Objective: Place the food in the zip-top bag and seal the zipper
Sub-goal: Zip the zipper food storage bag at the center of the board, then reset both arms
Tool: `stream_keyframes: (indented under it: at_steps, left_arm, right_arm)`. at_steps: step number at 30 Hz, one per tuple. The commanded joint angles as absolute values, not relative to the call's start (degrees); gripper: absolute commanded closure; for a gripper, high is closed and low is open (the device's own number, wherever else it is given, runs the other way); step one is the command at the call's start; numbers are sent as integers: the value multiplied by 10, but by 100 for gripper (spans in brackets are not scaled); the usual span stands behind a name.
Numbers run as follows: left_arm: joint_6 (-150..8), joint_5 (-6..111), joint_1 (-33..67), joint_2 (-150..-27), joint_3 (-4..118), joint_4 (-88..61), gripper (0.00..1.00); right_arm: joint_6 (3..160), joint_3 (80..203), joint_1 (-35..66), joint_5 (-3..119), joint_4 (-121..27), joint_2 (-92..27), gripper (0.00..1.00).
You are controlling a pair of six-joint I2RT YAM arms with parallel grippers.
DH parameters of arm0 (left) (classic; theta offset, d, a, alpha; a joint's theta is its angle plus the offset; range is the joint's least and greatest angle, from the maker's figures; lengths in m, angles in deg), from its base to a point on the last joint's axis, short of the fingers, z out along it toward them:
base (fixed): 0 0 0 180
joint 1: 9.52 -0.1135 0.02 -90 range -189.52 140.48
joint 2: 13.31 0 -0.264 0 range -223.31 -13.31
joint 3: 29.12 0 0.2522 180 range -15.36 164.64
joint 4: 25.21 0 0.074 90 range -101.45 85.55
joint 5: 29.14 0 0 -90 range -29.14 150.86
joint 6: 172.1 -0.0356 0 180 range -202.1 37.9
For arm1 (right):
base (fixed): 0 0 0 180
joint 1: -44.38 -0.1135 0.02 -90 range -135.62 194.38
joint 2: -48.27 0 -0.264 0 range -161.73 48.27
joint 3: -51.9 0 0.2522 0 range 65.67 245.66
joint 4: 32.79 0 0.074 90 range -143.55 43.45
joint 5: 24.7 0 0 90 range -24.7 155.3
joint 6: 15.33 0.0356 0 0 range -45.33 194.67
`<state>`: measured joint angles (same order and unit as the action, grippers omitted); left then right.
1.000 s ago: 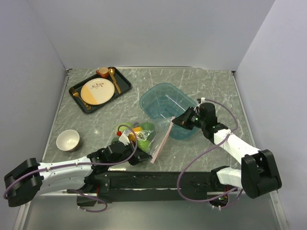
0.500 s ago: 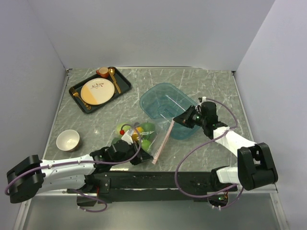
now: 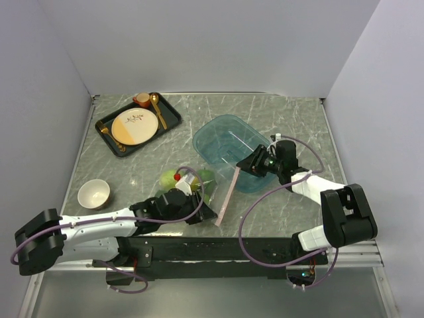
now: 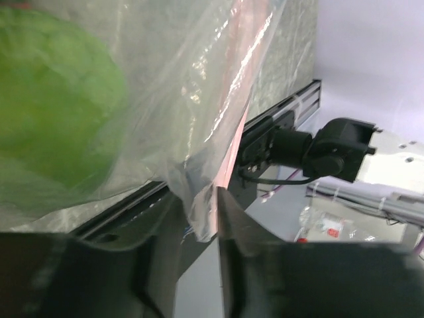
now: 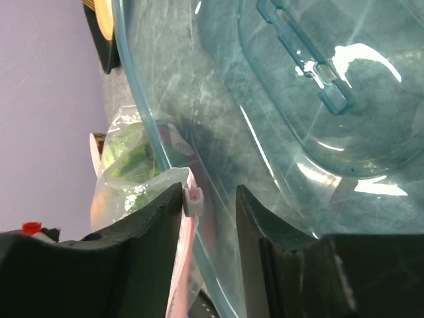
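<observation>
Your left end effector sits low at the near corner of the zip-top bag, close to the middle of the tabletop's near edge. In the left wrist view its two dark fingers stand slightly apart. The bag's corner hangs in the narrow gap between them, not pinched.

Your right end effector is at the far end of the zipper, just beside the near wall of the teal tub. The right wrist view shows its fingers parted with clear space between. The small white end of the pink strip rests against one fingertip. Neither end effector has hold of anything.

The bag sits bulging on the tabletop, between the two end effectors, with its pink mouth edge towards the right. The food is inside it: green round pieces and an orange-yellow one show through the plastic. You cannot tell whether the zipper is pressed shut along its length.

A dark tray with a plate occupies the far left corner. A pale bowl stands near the left edge.
</observation>
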<state>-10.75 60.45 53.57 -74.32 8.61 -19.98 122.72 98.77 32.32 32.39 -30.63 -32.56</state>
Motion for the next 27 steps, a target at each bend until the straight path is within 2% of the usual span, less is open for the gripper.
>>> stream_keyframes:
  at_steps: [1, 3, 9, 10, 11, 22, 27]
  left_arm:
    - [-143, 599, 542, -733, 103, -178, 62]
    - [-146, 602, 543, -718, 99, -165, 57]
    - [-161, 607, 544, -675, 90, -122, 38]
    - [-165, 607, 544, -670, 88, -117, 32]
    - [-167, 607, 545, -658, 86, -115, 30]
    - [-214, 637, 548, -600, 123, -37, 1]
    - [-264, 681, 548, -585, 200, 44, 1]
  right_arm:
    - [1203, 999, 328, 335, -298, -321, 49]
    - [1199, 1001, 328, 348, -312, -314, 45]
    - [1182, 1011, 329, 408, -370, -269, 41]
    - [1177, 1014, 329, 415, -378, -261, 41]
    - [1175, 1016, 328, 424, -385, -244, 38]
    - [1127, 1035, 329, 505, -498, -172, 36]
    - [1112, 1032, 329, 569, -551, -126, 36]
